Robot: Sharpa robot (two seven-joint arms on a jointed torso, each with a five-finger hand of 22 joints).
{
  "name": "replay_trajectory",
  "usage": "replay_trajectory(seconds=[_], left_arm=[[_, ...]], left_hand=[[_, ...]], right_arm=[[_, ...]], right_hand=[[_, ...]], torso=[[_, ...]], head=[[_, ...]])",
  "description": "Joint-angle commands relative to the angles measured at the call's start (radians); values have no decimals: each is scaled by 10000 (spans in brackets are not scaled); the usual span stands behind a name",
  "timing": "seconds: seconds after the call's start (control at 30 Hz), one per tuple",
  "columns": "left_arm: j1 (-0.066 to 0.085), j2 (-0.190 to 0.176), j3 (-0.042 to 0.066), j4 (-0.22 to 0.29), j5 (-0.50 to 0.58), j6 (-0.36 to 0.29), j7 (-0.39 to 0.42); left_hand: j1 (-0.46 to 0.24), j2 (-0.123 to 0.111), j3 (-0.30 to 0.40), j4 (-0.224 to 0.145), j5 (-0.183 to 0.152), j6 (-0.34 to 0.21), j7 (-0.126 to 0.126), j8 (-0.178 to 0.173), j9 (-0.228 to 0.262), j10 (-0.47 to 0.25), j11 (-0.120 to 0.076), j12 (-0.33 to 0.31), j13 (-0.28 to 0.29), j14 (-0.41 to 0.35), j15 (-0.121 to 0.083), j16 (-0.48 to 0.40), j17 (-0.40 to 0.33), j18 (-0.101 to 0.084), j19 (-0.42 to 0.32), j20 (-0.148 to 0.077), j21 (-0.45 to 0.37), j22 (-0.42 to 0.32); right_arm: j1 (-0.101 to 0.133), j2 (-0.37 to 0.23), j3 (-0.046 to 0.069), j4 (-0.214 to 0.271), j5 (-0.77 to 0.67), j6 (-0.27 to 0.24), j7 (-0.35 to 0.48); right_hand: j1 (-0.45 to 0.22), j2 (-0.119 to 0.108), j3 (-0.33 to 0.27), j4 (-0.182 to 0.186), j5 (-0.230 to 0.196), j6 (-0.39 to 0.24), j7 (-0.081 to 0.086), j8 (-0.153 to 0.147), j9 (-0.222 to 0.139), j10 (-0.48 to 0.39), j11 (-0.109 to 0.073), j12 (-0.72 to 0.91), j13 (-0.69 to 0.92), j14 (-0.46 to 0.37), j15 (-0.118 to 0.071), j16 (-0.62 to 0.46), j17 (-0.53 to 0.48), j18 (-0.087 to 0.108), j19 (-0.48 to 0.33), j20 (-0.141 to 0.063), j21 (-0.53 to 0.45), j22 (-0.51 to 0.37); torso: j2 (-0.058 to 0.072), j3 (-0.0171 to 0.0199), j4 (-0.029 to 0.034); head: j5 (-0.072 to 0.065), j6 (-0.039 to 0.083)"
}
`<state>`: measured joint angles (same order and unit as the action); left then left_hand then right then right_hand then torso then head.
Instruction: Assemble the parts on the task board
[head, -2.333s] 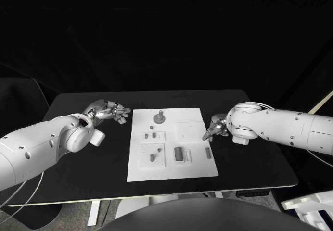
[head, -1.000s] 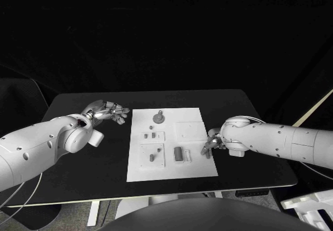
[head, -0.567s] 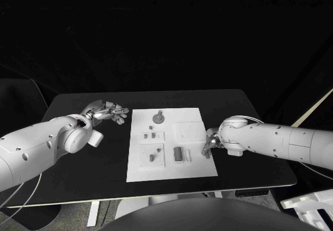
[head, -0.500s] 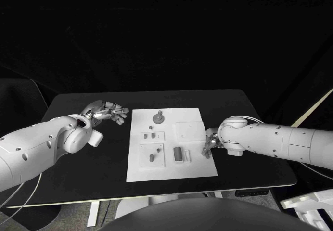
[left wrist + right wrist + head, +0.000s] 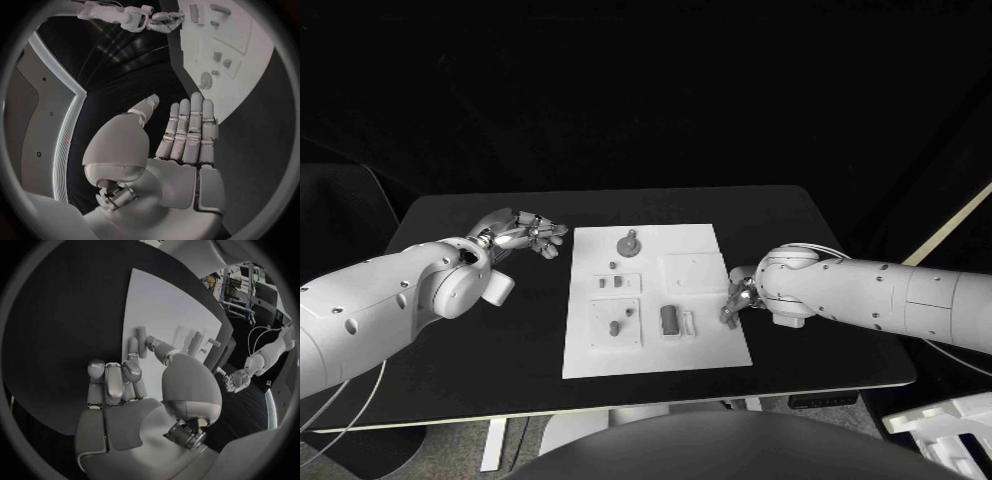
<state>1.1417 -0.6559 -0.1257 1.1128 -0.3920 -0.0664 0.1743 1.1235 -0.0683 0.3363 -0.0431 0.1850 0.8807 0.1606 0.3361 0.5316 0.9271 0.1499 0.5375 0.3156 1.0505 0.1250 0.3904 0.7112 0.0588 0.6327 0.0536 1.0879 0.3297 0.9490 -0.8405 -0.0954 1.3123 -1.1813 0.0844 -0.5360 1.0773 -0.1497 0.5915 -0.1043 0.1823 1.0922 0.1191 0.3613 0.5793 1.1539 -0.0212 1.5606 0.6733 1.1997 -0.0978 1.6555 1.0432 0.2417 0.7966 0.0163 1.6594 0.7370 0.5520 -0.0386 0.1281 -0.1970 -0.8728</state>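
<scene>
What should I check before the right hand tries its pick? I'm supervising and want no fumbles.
1. Right hand over the task board at its right edge: ok.
2. Fingers touching the slim grey part: cannot tell; they reach right beside it.
3. Right hand holds nothing yet: cannot tell; whether it grips the slim part is not clear.
4. Left hand off the board, over the black table: ok.
5. Left hand free, fingers straight: ok.
6. Other parts on the board lie apart from the right hand: ok.

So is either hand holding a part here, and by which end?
The left hand holds nothing, fingers extended beside the task board. The right hand reaches a small rod-shaped part at the board's edge; whether it grips it cannot be told.
</scene>
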Motion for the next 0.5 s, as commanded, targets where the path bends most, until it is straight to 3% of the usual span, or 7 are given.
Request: replay_trajectory(seconds=[0.03, 0.23, 0.33, 0.5], left_arm=[[6, 10, 6, 18, -10, 118, 50], [6, 15, 6, 16, -10, 133, 46], [6, 10, 5, 12, -10, 126, 40], [6, 13, 5, 16, -10, 140, 34]], left_hand=[[-101, -17, 4, 41, 23, -13, -5, 21, 17, 67, 6, -55, 15, 47, 3, -69, 5, 169, 37, -9, 23, 12], [-102, -16, 5, 42, 23, -13, -5, 20, 17, 68, 6, -56, 15, 48, 3, -71, 5, 169, 37, -9, 23, 12], [-103, -16, 6, 42, 23, -14, -5, 20, 17, 68, 6, -57, 15, 48, 3, -72, 5, 169, 37, -9, 23, 12], [-104, -15, 6, 44, 23, -14, -5, 20, 17, 69, 6, -58, 16, 49, 3, -74, 5, 169, 36, -9, 22, 12]], right_arm=[[-104, -45, -63, 186, 1114, -381, -65], [-91, -306, 5, 621, 1644, -550, -26], [-19, -406, 98, 810, 1900, -642, -8], [141, -487, 155, 1062, 2397, -841, 47]], right_hand=[[614, 600, 298, -258, 9, -162, 154, 43, -85, 37, -18, -20, 11, 31, -76, 822, 38, 77, -37, 41, 1329, 13], [595, 605, 298, -243, 10, -159, 155, 44, -83, 45, -17, -18, 12, 49, -76, 828, 53, 74, -31, 44, 1332, 15], [588, 606, 298, -238, 11, -157, 155, 46, -83, 48, -17, -16, 13, 37, -75, 826, 35, 73, -29, 44, 1333, 16], [580, 606, 298, -233, 11, -154, 155, 47, -82, 52, -17, -15, 13, 27, -75, 825, 19, 72, -26, 46, 1335, 17]], torso=[[0, 6, -4], [-3, 0, -3], [-3, 0, -6], [0, -4, 0]], head=[[17, 2], [29, 2], [27, 2], [35, 2]])
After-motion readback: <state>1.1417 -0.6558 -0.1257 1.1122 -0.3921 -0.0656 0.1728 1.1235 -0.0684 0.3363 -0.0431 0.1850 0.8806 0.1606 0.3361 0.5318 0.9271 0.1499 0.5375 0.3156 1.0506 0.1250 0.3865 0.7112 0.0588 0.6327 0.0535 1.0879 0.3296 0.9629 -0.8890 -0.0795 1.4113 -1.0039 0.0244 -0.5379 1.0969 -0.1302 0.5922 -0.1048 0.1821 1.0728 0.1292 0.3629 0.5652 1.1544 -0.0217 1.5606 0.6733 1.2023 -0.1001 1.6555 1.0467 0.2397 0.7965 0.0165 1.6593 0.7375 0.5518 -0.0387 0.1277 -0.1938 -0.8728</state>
